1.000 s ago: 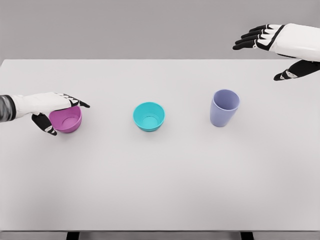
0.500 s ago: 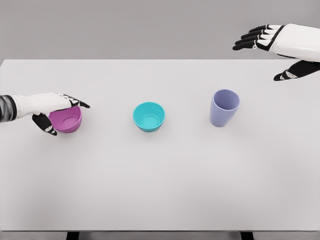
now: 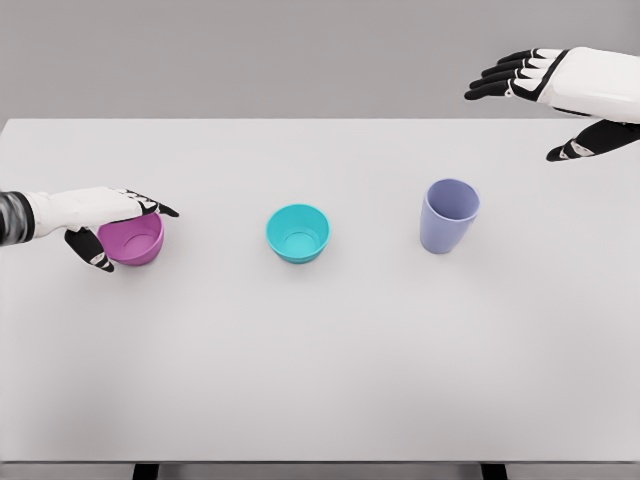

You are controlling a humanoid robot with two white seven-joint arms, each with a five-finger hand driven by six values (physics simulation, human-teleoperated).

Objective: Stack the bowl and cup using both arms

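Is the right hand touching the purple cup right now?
No, the right hand hangs open near the table's far right edge, well apart from the purple cup.

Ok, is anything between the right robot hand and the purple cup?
Nothing visible. The right robot hand hangs open up past the table's far right edge; only bare table shows between it and the purple cup.

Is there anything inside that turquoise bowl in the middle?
The turquoise bowl looks empty: its bare inner bottom shows. Only the inside of its near wall is hidden from this camera by the rim.
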